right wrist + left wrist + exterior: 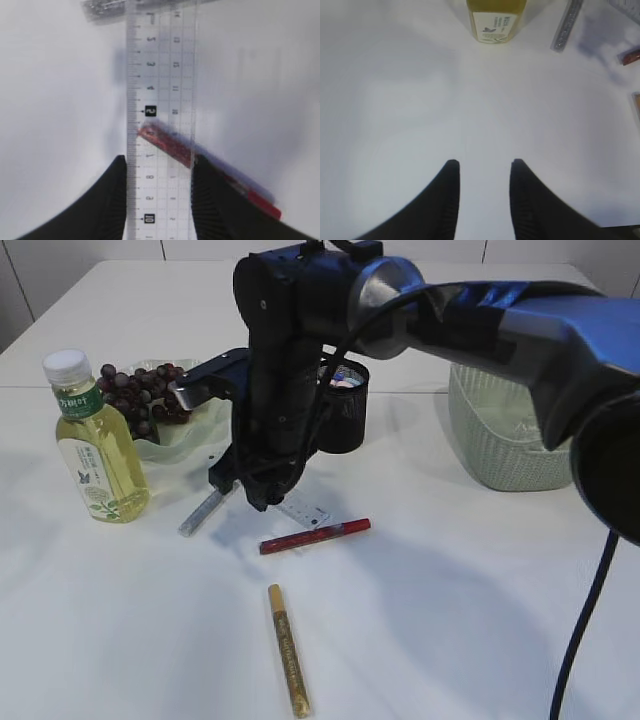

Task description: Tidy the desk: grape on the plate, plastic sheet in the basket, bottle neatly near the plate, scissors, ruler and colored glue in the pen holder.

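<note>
Ruler [160, 125] between right gripper [159, 172] fingers

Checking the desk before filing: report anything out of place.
Three glue pens lie loose on the table: silver, red, gold. The clear ruler sits between the right gripper fingers, not yet in the pen holder.

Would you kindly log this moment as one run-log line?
right gripper: closed on ruler | left gripper: open, empty | red glue pen: on table
</note>
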